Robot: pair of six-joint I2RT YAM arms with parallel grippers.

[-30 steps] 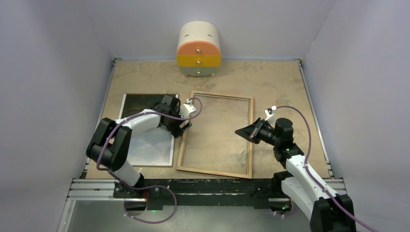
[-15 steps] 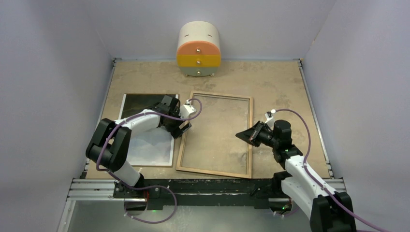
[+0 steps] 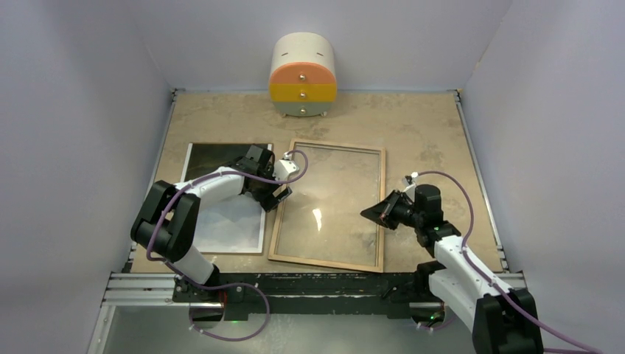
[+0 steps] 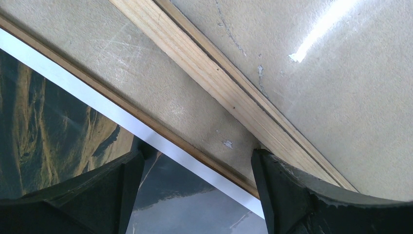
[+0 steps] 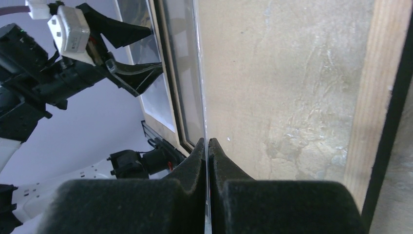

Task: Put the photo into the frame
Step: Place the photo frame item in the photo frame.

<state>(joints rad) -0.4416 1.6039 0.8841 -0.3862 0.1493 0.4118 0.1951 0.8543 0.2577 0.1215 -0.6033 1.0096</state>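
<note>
Even soft overhead light, faint shadows; white glare patch on frame [image 3: 326, 262] glass; wrist-view foregrounds blurred.

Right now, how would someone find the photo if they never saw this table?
Look at the brown table, left of the big wooden frame in the middle. The photo lies flat there, partly under the robot's left arm. Only it shows a picture: dark mountains with a thin white edge.
</note>
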